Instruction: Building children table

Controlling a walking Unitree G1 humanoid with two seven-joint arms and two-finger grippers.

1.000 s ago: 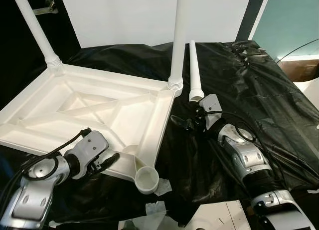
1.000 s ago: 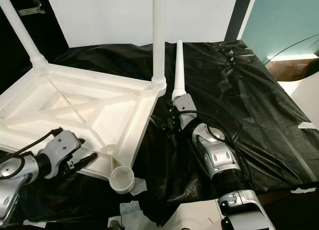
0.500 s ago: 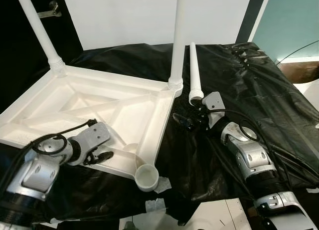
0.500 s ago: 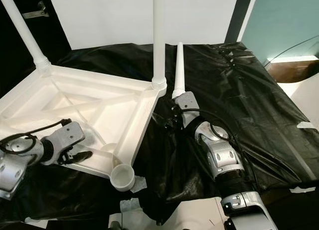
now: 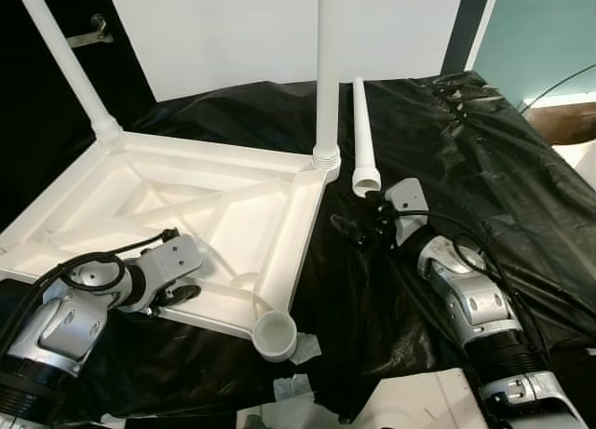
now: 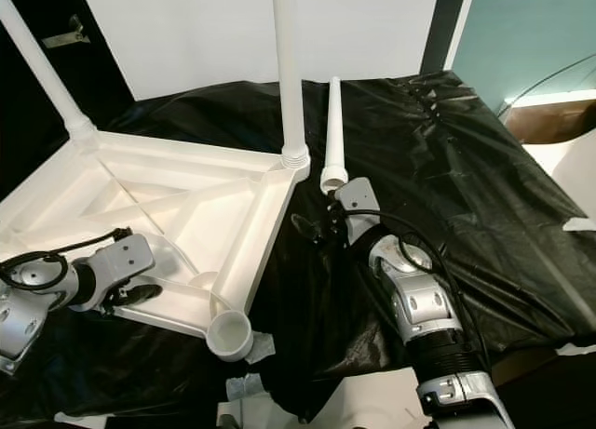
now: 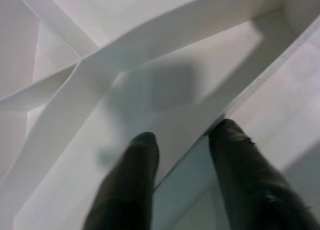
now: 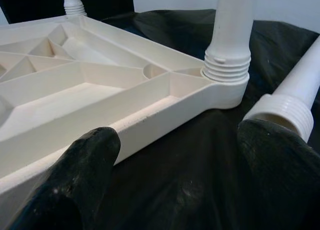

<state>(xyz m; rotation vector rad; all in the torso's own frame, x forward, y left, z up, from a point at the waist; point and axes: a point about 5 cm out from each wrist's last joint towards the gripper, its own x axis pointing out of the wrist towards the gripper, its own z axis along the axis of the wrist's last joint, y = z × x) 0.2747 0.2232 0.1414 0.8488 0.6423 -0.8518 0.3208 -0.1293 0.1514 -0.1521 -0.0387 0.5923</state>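
The white children's table top (image 5: pixel 233 215) lies upside down on black sheeting. Two white legs stand screwed into it, at the far-left corner (image 5: pixel 65 66) and the far-right corner (image 5: pixel 328 66). A loose leg (image 5: pixel 361 122) lies on the sheeting beside that corner. The near-right socket (image 5: pixel 276 334) holds nothing. My left gripper (image 5: pixel 177 294) is open at the table's near rim, its fingers (image 7: pixel 140 160) astride a rim edge. My right gripper (image 5: pixel 358 220) is open just short of the loose leg's threaded end (image 8: pixel 285 110), which lies by one finger.
Black plastic sheeting (image 5: pixel 466 159) covers the whole work surface and hangs wrinkled at the right. Scraps of white tape (image 5: pixel 293 387) and a white board (image 5: pixel 419 401) lie at the front edge. A white wall stands behind, and a dark door with a handle (image 5: pixel 79 38) at the far left.
My left gripper has slid left along the table's near rim, away from the bare socket, with its arm drawn in. The right gripper has stayed by the loose leg's end.
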